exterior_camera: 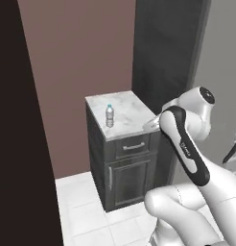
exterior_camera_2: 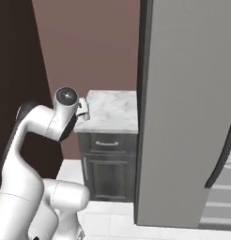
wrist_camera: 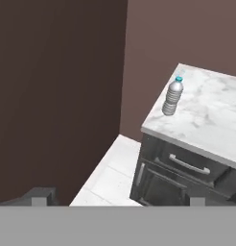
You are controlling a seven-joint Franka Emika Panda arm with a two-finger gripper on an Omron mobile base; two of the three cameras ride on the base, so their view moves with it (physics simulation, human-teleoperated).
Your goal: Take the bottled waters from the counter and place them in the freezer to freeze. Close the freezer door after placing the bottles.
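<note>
One ribbed bottle (exterior_camera: 109,116) with a light-blue cap stands upright on the counter (exterior_camera: 127,109), near the counter's left edge and towards its front left corner as the left base view shows it. In the hand view the same bottle (wrist_camera: 173,97) stands close to the slab's left edge, above the drawer and its silver handle (wrist_camera: 189,164). In the right base view the robot's arm covers most of it; only a small pale bit shows at the counter's (exterior_camera_2: 112,110) left edge, too hidden to tell more.

The claw (wrist_camera: 120,201) shows by its two dark tips at the bottom of the hand view, one far to the left, the other far to the right. They stand wide apart, so the claw is open, and nothing lies between them. The bottle is well apart from the claw: it sits far up in that view, right of the middle, beyond the counter's front edge, while the tips frame the white floor tiles (wrist_camera: 110,178) and the cabinet's door below the drawer. The claw touches nothing.

The counter tops a dark grey cabinet (exterior_camera: 124,168) set against a brown wall (exterior_camera: 76,57). Just to the right of the counter stands the freezer (exterior_camera_2: 188,112), a tall grey steel body; its near door stands swung out towards the camera in the right base view, with a dark curved handle (exterior_camera_2: 223,154) and white shelves at the lower right edge.
</note>
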